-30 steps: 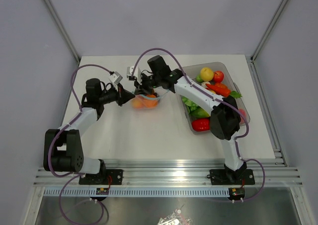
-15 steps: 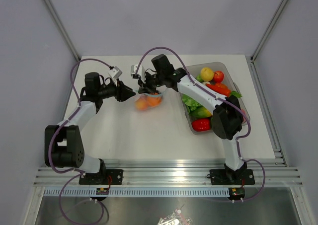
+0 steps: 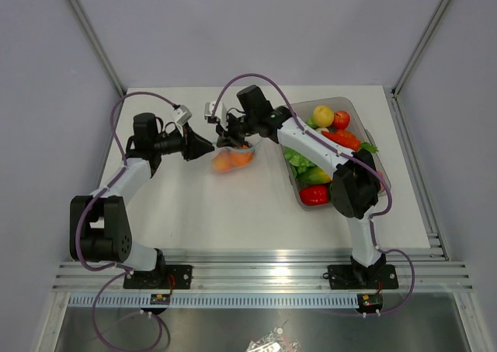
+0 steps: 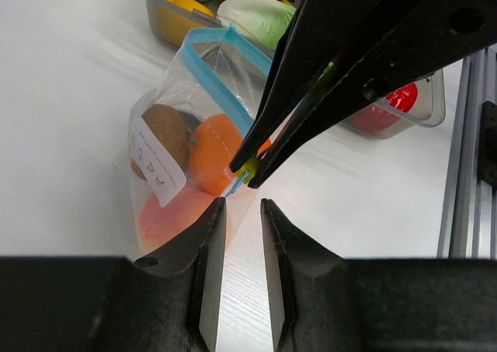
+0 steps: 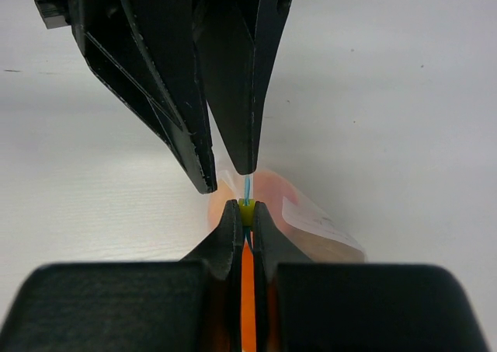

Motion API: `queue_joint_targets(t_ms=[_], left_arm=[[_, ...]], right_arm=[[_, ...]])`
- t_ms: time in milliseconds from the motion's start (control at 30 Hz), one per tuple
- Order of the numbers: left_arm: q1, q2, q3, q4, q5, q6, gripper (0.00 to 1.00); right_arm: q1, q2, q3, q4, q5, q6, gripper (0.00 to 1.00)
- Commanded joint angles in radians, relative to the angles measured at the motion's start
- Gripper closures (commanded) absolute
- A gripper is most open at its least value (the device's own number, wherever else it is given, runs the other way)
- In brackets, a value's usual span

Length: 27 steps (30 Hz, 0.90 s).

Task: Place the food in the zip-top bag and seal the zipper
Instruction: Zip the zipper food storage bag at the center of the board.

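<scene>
The zip-top bag point(image 3: 231, 159) hangs just above the table between both arms. Through its clear wall I see the food: a round orange point(image 4: 211, 150), a brown fruit point(image 4: 165, 128) and a pink-orange peach point(image 4: 167, 212). The light blue zipper point(image 4: 208, 33) runs along the bag's mouth, ending at a small yellow slider point(image 5: 246, 210). My right gripper point(image 5: 246, 206) is shut on the zipper at that slider. My left gripper point(image 4: 242, 204) stands just left of the bag's corner, its jaws a narrow gap apart with nothing between them.
At the right of the table stands a rigid clear tray point(image 3: 386, 177) with green lettuce point(image 3: 299, 162), a yellow fruit point(image 3: 324, 116), a red tomato point(image 3: 342, 119) and a red pepper point(image 3: 314, 195). An aluminium rail point(image 3: 264, 270) runs along the near edge.
My left gripper has opened and let go of the bag, then narrowed somewhat. The right gripper has shifted the bag slightly while staying shut on the zipper.
</scene>
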Motion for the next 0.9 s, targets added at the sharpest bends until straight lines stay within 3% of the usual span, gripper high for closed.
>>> queue_joint_targets(t_ms=[0,367,533,867], left_arm=[[-0.014,0.009,0.033,0.059,0.055,-0.015,0.73],[-0.041,0.039,0.049,0.078,0.044,-0.046,0.8],[-0.052,0.035,0.046,0.086,0.041,-0.055,0.72],[-0.061,0.035,0.042,0.093,0.052,-0.055,0.7]], right_arm=[[-0.003,-0.038,0.045,-0.001,-0.034,0.008,1.0],[0.002,-0.027,0.059,-0.005,-0.046,0.016,1.0],[0.003,-0.021,0.065,-0.005,-0.046,0.019,1.0],[0.002,-0.02,0.074,-0.007,-0.043,0.019,1.0]])
